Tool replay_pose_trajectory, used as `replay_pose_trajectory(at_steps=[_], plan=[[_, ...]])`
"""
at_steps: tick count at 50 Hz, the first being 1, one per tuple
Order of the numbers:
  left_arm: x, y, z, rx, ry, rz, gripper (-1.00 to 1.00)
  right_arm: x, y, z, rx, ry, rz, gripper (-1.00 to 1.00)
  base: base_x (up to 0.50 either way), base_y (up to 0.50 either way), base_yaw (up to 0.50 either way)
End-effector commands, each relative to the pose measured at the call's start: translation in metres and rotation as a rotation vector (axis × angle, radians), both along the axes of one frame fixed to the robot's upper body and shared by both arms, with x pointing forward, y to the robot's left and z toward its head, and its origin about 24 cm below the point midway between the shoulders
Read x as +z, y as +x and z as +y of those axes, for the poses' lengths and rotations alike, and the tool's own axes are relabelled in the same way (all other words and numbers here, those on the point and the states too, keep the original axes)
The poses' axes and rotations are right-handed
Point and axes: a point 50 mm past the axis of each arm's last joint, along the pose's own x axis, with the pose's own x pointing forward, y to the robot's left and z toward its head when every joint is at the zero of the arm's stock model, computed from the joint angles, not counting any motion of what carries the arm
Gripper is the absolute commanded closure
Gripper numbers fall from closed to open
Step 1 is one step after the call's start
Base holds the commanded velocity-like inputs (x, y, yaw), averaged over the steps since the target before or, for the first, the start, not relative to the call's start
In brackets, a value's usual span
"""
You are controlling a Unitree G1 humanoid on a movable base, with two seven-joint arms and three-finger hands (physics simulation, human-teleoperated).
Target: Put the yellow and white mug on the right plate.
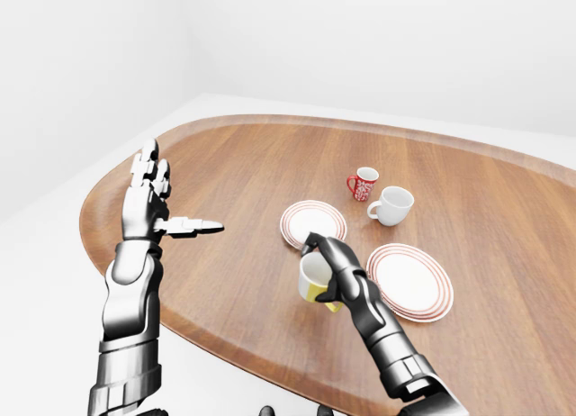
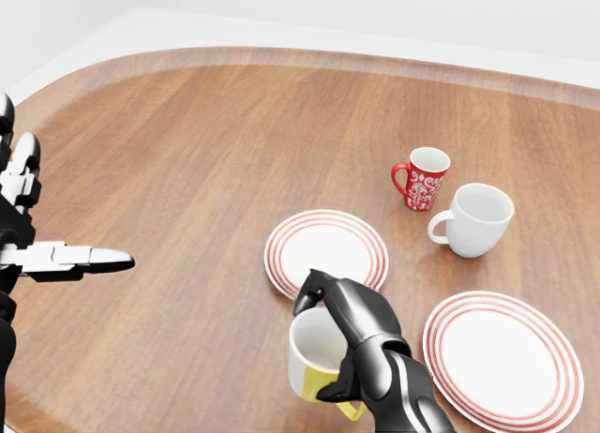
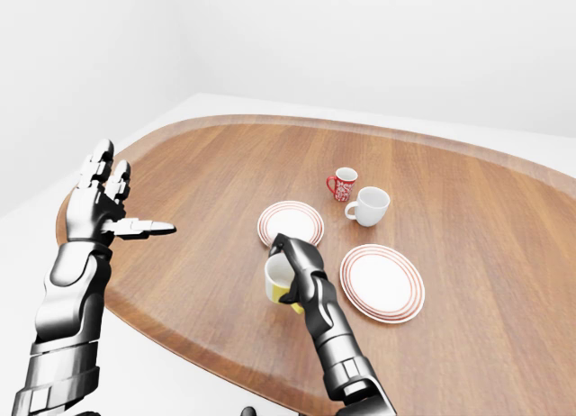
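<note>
Within right fingers (image 2: 367, 332): mug (image 2: 314, 356).

Head view looks down close; both eye views, wider, share the table (image 1: 504, 254).

Three mugs (image 2: 466, 219) and two plates (image 2: 502, 358) on one table (image 2: 187, 152).

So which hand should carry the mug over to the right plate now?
Right. The right hand already grips the yellow and white mug, just left of the right plate. The left hand is open, far off at the view's left edge.
</note>
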Motion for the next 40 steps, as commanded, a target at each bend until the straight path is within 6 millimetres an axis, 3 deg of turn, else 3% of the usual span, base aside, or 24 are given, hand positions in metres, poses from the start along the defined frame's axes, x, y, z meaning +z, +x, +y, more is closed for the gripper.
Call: replay_pose_trajectory(at_steps=[1, 16, 40], plan=[[0.001, 0.000, 0.001, 0.001, 0.000, -0.002, -1.00, 0.014, 0.008, -0.020, -0.041, -0.027, -0.032, 1.00, 0.00, 0.00, 0.00], [-0.001, 0.000, 0.000, 0.002, 0.000, 0.004, -1.00, 0.029, 0.022, -0.052, -0.120, 0.006, -0.058, 1.00, 0.00, 0.00, 0.00], [0.000, -0.001, 0.000, 0.002, 0.000, -0.002, -1.00, 0.033, 0.030, -0.090, -0.231, 0.011, -0.057, 1.00, 0.00, 0.00, 0.00]])
